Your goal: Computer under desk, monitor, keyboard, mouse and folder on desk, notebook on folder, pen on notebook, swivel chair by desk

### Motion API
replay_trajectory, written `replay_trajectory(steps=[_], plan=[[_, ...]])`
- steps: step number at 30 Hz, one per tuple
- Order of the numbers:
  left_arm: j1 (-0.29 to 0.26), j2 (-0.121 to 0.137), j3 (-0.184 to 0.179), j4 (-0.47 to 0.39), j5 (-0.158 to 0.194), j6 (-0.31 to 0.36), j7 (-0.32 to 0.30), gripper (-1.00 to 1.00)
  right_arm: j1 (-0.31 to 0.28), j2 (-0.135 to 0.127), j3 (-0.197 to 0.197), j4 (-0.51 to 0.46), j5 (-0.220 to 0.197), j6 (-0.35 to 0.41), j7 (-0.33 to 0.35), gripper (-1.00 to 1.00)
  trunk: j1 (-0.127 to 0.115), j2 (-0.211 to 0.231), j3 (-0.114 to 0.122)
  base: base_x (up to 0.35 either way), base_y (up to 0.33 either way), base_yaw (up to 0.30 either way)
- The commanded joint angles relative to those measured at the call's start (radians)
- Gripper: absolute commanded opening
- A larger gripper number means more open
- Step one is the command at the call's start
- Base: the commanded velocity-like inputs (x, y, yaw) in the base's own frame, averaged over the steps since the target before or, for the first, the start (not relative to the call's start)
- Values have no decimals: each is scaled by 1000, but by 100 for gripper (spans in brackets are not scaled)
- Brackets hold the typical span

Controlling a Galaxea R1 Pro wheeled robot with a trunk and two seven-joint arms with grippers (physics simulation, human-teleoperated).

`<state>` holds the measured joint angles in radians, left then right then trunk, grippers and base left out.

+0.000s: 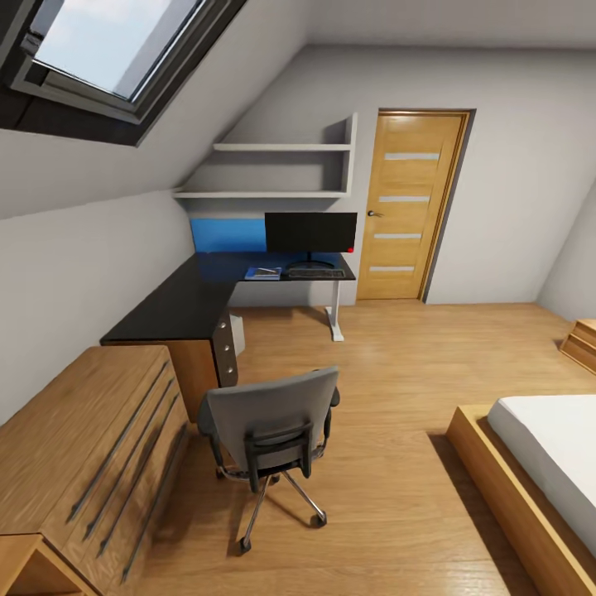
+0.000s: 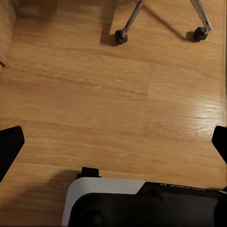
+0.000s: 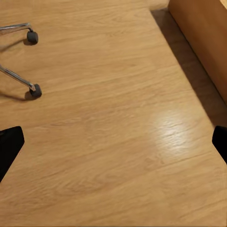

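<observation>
Swivel chair [image 1: 273,430] stands on the wooden floor [image 1: 397,397] well apart from the black L-shaped table [image 1: 178,302], its back toward the camera; on the table's far wing sit the monitor [image 1: 310,233], the keyboard [image 1: 315,272] in front of it, and the blue folder [image 1: 262,272] just beside the keyboard; the light grey computer [image 1: 237,331] stands under the table; both wrist views look down at the floor, left fingers [image 2: 10,146] spread apart, right fingers [image 3: 9,146] spread apart, holding nothing.
</observation>
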<state>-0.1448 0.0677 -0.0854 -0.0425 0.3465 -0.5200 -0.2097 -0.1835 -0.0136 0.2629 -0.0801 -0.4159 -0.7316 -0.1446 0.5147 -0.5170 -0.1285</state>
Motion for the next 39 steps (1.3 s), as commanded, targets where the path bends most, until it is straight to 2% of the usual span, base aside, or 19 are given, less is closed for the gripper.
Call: replay_trajectory(steps=[1, 6, 8, 10, 13, 14, 18, 25, 31, 36, 39], plan=[[-1, -7, -8, -1, 11, 17, -4, 100, -1, 0, 8, -11, -5, -1, -6, 100, 4, -9, -5, 0, 0, 0], [-1, -16, -7, -51, 15, 101, -2, 100, -1, -1, 7, -60, -4, 6, -6, 100, 23, -44, -21, 0, 0, 0], [-1, -21, -7, -114, 37, 164, 0, 100, -1, -2, 7, -95, -4, 23, -6, 100, 31, -58, -27, 0, 0, 0], [-1, -27, -7, -137, 45, 192, 6, 100, -2, -2, 7, -113, -4, 30, -6, 100, 39, -72, -33, 0, 0, 0], [-1, -47, -8, -202, 54, 260, 64, 100, -2, -2, 7, -136, -4, 35, -7, 100, 50, -93, -43, 0, 0, 0], [-2, -69, -8, -272, 56, 286, 139, 100, -2, 3, 7, -148, -4, 31, -7, 100, 54, -100, -46, 0, 0, 0], [-4, -82, -8, -322, 56, 294, 165, 100, -2, 3, 7, -151, -4, 28, -7, 100, 69, -128, -58, 0, 0, 0], [-28, -89, -8, -349, 56, 299, 186, 100, -2, 4, 7, -190, -11, 37, -11, 100, 96, -177, -80, 0, 0, 0], [-77, -91, -8, -356, 57, 374, 195, 100, -9, 5, 6, -221, -23, 51, -20, 100, 119, -219, -99, 0, 0, 0], [-121, -95, -8, -358, 58, 416, 197, 100, -41, 7, 6, -233, -29, 138, -23, 100, 138, -254, -115, 0, 0, 0], [-146, -100, -8, -359, 58, 425, 200, 100, -88, 12, 6, -237, -29, 211, -24, 100, 150, -275, -124, 0, 0, 0]])
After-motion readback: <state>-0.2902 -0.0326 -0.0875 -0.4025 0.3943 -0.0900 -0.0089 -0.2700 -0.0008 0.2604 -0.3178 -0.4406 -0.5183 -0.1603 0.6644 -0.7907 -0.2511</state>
